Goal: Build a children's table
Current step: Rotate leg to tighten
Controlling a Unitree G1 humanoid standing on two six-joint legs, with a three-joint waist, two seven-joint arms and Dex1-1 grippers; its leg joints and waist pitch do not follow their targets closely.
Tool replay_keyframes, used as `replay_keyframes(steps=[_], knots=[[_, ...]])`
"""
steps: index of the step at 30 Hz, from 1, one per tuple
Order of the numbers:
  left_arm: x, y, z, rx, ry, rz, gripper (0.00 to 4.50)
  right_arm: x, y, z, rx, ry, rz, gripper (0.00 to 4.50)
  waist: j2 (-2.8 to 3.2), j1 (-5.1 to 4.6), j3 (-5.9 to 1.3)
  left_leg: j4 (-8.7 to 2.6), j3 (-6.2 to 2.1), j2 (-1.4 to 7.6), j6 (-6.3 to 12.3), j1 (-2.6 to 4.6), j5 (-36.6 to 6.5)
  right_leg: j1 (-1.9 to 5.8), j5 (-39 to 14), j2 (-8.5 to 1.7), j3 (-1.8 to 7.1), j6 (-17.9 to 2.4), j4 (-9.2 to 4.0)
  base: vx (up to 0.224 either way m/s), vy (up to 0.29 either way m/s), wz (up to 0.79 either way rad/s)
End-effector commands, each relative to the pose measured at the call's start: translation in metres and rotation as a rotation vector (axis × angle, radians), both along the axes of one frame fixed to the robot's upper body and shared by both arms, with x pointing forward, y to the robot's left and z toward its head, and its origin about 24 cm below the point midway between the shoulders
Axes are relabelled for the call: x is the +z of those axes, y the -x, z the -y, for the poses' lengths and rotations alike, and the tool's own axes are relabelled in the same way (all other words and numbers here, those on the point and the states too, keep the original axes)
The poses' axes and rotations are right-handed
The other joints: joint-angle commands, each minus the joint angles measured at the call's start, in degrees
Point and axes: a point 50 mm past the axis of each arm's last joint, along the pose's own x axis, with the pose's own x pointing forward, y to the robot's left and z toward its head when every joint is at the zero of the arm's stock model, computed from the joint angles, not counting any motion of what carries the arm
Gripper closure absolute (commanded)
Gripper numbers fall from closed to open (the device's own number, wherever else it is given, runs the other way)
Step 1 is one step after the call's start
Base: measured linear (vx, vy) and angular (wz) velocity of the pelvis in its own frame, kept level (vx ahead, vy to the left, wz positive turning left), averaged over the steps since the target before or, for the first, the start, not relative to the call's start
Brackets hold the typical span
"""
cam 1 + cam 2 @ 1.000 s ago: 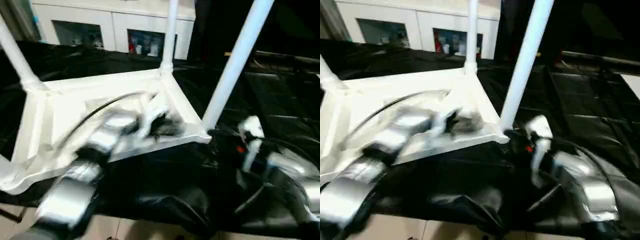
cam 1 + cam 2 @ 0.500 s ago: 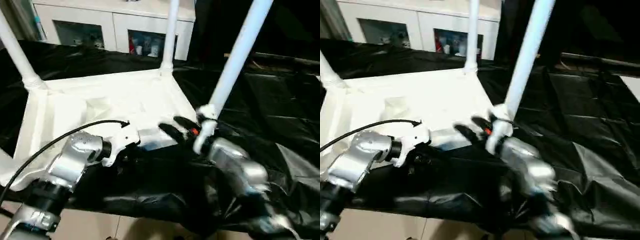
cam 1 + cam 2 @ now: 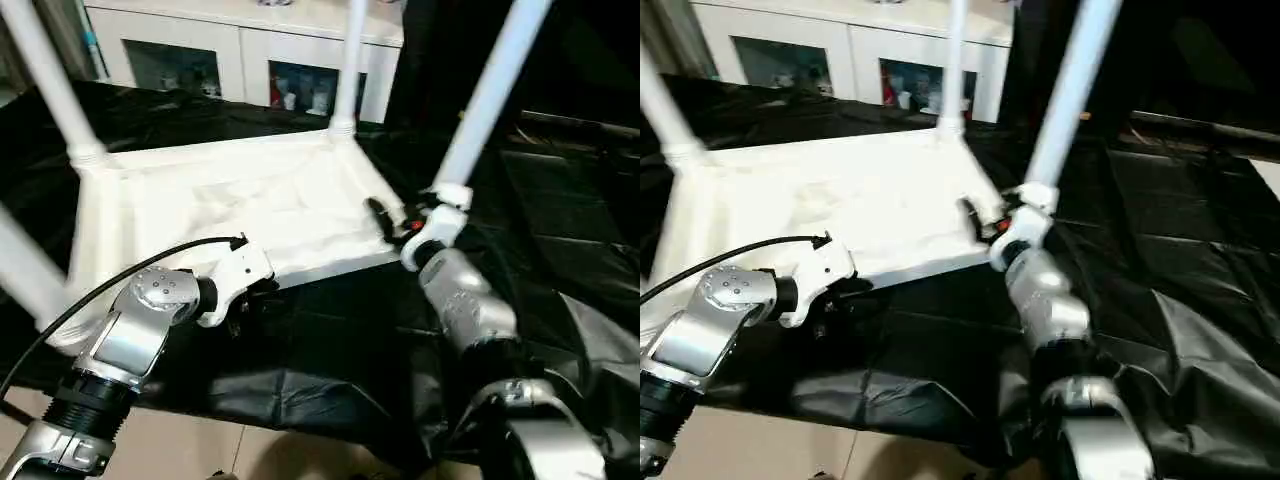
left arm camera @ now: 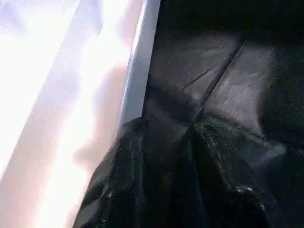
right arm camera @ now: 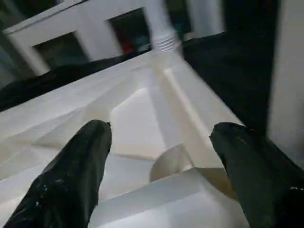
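Children's table (image 3: pixel 230 200) upside down on black-draped work table (image 3: pixel 560 230), legs pointing up. Right gripper (image 5: pixel 161 156) spread wide, fingers (image 5: pixel 76 175) straddling tabletop's near right corner beside leg (image 3: pixel 490 95), nothing clamped. Left gripper (image 3: pixel 255 295) at near edge over black cloth; grip state cannot tell. White cabinet (image 3: pixel 240 45) behind.
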Motion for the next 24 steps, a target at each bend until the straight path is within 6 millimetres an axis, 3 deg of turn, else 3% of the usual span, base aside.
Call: replay_keyframes(steps=[1,8,16,17,24], knots=[[0.0,-0.001,-0.012,0.06,-0.042,0.023,2.74,0.0,0.0,0.039,-0.167,0.022,-0.002,0.73,0.68,-0.56,-3.99,-3.92,0.88,-0.05,-0.12,0.83,-11.7,2.16,-14.23,-1.44,2.13,-9.87,-3.07,0.0,0.0,0.0],[-0.002,0.0,-0.013,0.06,-0.051,0.042,2.74,0.003,0.0,0.078,-0.311,0.059,0.006,0.73,0.79,-0.1,-4.33,-3.5,1.01,-0.24,1.08,0.32,-8.03,2.74,-7.52,-1.32,2.05,-11.3,-2.24,0.0,0.0,0.0],[-0.003,0.001,-0.008,0.014,-0.037,0.083,2.74,0.003,0.004,0.099,-0.376,0.092,0.016,0.73,0.3,-0.33,-4.3,-3.37,0.96,-0.35,1.18,-0.08,-10.25,2.84,-11.95,-1.44,1.95,-9.95,-2.7,0.0,0.0,0.0],[-0.004,0.002,-0.006,0.001,-0.034,0.097,2.74,0.002,0.006,0.103,-0.382,0.112,0.02,0.73,0.53,-0.42,-4.2,-3.41,0.89,-0.37,1.16,-0.17,-10.42,2.81,-12.4,-1.43,1.9,-9.84,-2.81,0.0,0.0,0.0],[0.001,0.006,-0.006,-0.041,0.044,0.141,2.74,0.002,0.008,0.112,-0.403,0.128,0.027,0.73,0.58,-0.87,-4.18,-3.32,0.85,-0.32,1.15,-0.1,-12.46,2.53,-14.75,-1.43,1.83,-9.83,-3.01,0.0,0.0,0.0]])
